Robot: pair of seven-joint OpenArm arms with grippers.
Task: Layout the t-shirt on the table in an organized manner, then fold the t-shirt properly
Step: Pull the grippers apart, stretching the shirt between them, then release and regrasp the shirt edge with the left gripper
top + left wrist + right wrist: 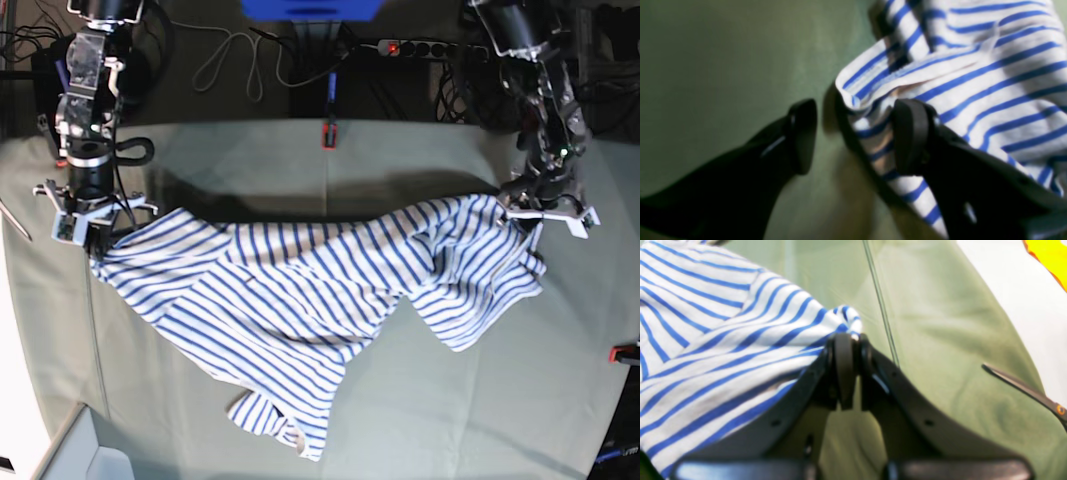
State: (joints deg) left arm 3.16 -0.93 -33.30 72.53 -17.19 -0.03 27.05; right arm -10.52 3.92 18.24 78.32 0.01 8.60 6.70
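The white t-shirt (300,300) with blue stripes lies crumpled and stretched across the pale green table (400,170). My right gripper (85,235), on the base view's left, is shut on a corner of the shirt (843,315), which bunches out past the shut tips of the gripper (846,340). My left gripper (525,205), on the base view's right, is at the shirt's other end. In the left wrist view it (855,136) is open, and a folded edge of the shirt (973,76) lies between the fingers against the right finger (910,133). No dark tag shows.
Red clamps sit on the table's far edge (327,135) and right edge (625,352). Cables and a power strip (400,47) lie behind the table. A thin dark tool (1023,388) lies near the table's left edge. A white box (60,455) stands at the front left.
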